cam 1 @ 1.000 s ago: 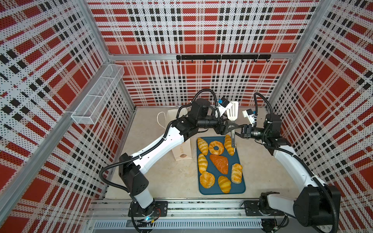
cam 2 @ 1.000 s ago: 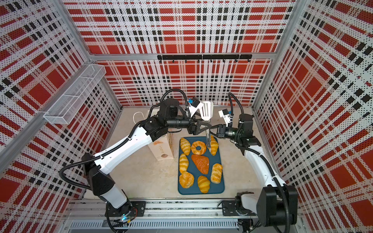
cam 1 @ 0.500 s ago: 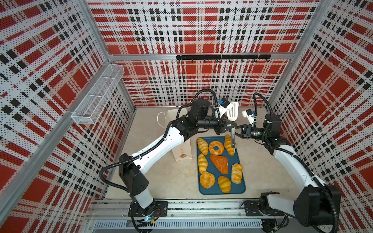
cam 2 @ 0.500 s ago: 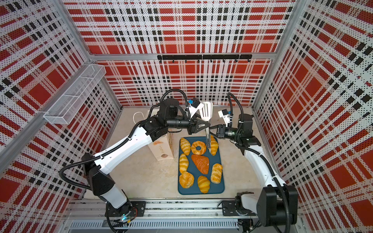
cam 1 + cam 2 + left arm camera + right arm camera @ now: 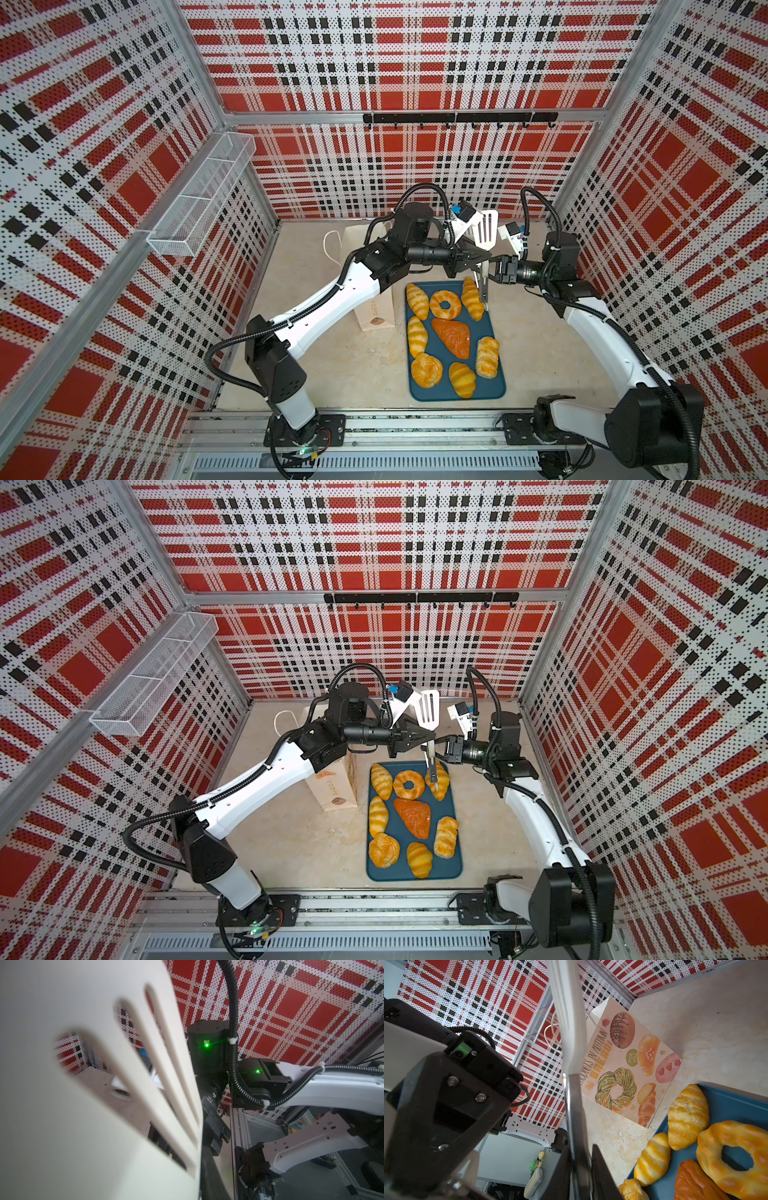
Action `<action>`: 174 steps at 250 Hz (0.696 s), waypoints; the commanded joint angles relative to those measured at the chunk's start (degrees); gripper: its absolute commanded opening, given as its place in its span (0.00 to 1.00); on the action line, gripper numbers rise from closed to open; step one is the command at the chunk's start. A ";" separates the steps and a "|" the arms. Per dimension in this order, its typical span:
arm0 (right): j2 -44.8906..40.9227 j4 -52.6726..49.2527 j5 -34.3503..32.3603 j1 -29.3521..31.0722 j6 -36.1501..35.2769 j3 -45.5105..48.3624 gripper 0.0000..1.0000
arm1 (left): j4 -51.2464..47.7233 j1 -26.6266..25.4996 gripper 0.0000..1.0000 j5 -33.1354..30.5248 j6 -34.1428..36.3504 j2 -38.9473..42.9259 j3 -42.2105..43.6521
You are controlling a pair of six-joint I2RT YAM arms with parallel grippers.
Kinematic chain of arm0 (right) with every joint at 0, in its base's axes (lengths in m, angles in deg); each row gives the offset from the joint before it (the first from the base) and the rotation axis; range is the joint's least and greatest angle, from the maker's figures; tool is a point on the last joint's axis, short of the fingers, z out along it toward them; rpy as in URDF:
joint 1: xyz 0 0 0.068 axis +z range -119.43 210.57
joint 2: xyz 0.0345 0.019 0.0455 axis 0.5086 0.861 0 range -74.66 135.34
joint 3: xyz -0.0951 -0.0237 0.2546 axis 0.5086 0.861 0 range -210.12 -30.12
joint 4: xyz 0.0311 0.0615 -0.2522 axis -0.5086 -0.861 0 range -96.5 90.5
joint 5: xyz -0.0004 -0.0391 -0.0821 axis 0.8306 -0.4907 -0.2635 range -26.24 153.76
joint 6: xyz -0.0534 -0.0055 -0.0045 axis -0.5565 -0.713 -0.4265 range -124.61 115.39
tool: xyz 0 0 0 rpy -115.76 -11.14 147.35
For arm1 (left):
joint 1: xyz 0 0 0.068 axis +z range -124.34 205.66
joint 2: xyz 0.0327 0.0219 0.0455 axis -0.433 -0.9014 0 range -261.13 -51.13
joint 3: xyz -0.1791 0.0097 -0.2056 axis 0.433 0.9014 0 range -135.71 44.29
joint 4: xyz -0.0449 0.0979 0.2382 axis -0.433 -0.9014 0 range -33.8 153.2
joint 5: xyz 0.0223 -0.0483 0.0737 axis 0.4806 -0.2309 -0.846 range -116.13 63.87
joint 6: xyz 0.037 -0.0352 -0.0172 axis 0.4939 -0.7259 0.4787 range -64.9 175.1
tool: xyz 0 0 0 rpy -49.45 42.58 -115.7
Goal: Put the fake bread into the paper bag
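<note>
Looks like a tool handover above the table: note the left pincer (image 5: 473, 254) clenched on the neck of the white slotted spatula (image 5: 487, 226), just under its head, and the right pincer (image 5: 434, 746) facing it from the opposite side, fingers (image 5: 602, 1167) flanking the metal handle lower down. Cannot tell from the right wrist view whether pinching it or only bracketing it. Find all eight pieces of fake bread (image 5: 445, 304) below both pincers on the teal tray (image 5: 496, 386), none visibly in the paper bag (image 5: 376, 311). Find that bag upright on the far side of the left pincer from the right one, half hidden beneath the left forearm. Main worry: a dropped or swinging spatula, caused by a release on the right before a firm enough hold on the left, given a single pinch high up and a long handle hanging free. Next worry: the handle tip, hanging just over the croissant (image 5: 472, 300) directly beneath the right pincer, nudging that piece off the tray on any downward dip. Also beware of the left forearm brushing the light bag during a turn toward it, tipping it or crushing its mouth. Cannot see into the bag or judge the width of its opening.
</note>
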 commanded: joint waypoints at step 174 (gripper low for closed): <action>-19.72 13.77 -5.75 -8.73 -5.03 13.01 1.00 | 13.05 0.51 0.07 3.58 -6.31 3.39 4.91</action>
